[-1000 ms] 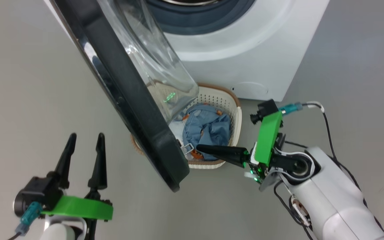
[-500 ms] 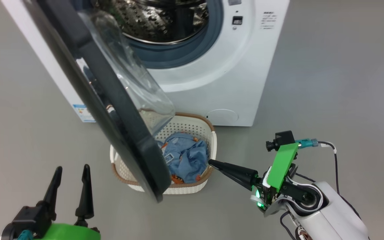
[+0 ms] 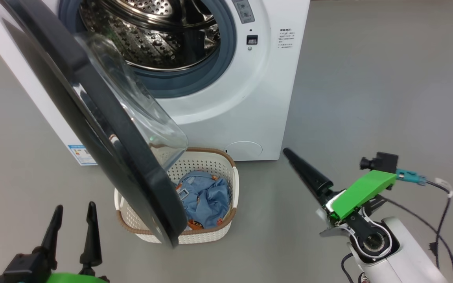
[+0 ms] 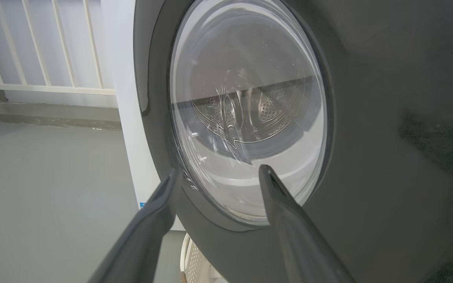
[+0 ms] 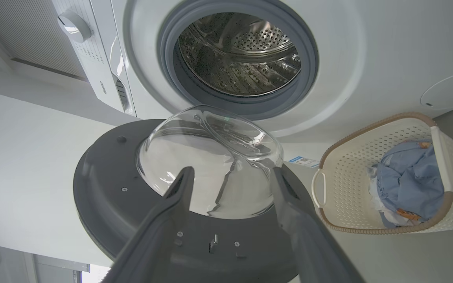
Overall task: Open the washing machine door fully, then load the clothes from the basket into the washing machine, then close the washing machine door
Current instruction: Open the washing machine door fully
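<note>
Down on the grey floor (image 3: pixel 368 98), right in front of the washing machine (image 3: pixel 258 98), the basket (image 3: pixel 210 150) sits with the clothes (image 3: pixel 205 198) bundled inside, blue cloth on top. The washing machine door (image 3: pixel 104 129) is swung well out from the opening, and from the head view its lower edge hangs over the basket's left side. Whether it can swing further I can't say. The drum (image 3: pixel 151 35) looks bare. The left hand (image 3: pixel 74 206) is spread wide and empty, facing the door's outer side. The right hand (image 5: pixel 232 169) is likewise spread wide with nothing in it, off to the basket's right and apart from it. I'd judge the opening step done or nearly so. Loading hasn't begun, and closing the door comes after that.
</note>
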Robot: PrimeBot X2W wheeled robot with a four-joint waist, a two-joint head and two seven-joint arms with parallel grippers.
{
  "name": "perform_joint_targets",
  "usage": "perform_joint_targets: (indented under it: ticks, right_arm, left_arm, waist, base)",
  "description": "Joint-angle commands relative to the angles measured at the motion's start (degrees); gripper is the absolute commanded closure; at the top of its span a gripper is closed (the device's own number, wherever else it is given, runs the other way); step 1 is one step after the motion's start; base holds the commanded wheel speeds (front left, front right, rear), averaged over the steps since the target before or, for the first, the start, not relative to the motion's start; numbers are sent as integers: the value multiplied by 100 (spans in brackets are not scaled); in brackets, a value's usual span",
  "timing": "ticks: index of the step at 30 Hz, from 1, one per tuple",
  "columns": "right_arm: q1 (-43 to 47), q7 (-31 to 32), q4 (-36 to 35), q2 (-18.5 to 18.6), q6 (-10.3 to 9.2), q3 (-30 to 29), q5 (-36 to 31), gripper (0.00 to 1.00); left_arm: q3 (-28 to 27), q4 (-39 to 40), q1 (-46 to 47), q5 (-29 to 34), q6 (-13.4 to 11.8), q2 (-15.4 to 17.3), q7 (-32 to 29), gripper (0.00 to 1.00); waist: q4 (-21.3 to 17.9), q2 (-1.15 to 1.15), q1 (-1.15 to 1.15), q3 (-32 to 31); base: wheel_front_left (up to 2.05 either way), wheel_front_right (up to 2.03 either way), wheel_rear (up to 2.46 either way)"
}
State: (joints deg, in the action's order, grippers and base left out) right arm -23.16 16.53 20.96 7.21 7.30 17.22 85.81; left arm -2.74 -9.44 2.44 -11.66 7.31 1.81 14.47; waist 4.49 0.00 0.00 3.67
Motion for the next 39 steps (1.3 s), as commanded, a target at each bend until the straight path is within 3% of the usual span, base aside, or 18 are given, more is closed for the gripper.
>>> perform_joint_targets:
  ticks: [1, 11, 15, 22, 30, 39]
  right_arm:
    - [51, -220, -228, -16, 19, 58, -203, 0]
    - [136, -2341, -396, 378, 19, 153, -1790, 0]
    - [182, -2896, -434, 579, 19, 137, -2270, 0]
    - [486, -3143, -616, 664, 19, -311, -3490, 0]
    - [1240, -3151, -1196, 340, 19, -1045, -5333, 0]
    - [1930, -3152, -1495, 68, 19, -1410, -6565, 0]
  left_arm:
    - [-216, 177, 1, 56, 16, 107, 52, 0]
    - [-338, 230, -84, 48, 16, 107, 52, 0]
    - [-348, 253, -122, 34, -12, 107, 52, 0]
    - [-328, 322, -199, 34, -94, 107, 52, 0]
    - [-287, 358, -224, 45, -180, 107, 52, 0]
    - [-217, 441, -284, 151, -305, 107, 52, 0]
  waist:
    - [-32, 0, 0, -25]
    - [-192, 0, 0, -105]
    - [-260, 0, 0, -146]
    - [-362, 0, 0, -175]
    - [-389, 0, 0, -186]
    - [-357, 0, 0, -228]
  base:
    - [0, 0, 0]
    - [0, 0, 0]
    - [0, 0, 0]
    - [0, 0, 0]
    - [0, 0, 0]
    - [0, 0, 0]
